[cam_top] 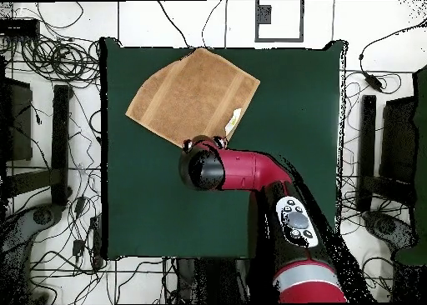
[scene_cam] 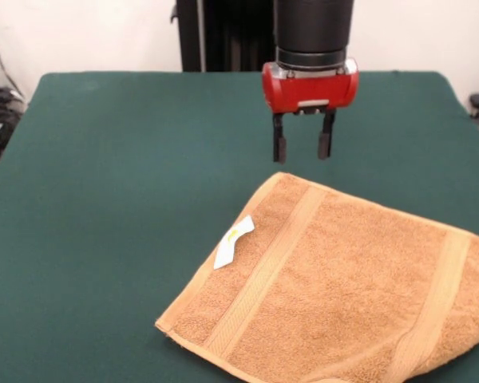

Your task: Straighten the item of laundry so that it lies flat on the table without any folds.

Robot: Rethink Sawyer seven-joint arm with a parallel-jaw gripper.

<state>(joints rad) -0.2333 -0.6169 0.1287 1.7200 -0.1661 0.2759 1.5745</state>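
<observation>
The golden-tan towel (scene_cam: 343,287) lies spread on the dark green table (scene_cam: 120,199), turned like a diamond, with two woven bands and a small white tag (scene_cam: 233,242) at its left edge. In the overhead view the towel (cam_top: 192,97) sits near the table's (cam_top: 133,202) far left part. My gripper (scene_cam: 303,152) hangs open and empty just above the towel's far corner, not touching it. In the overhead view the arm's wrist (cam_top: 203,164) hides the gripper and the towel's near corner.
The towel's right and near parts run out of the front view. In the overhead view its top corner reaches the table's far edge. Cables and stands (cam_top: 50,135) lie on the floor around the table.
</observation>
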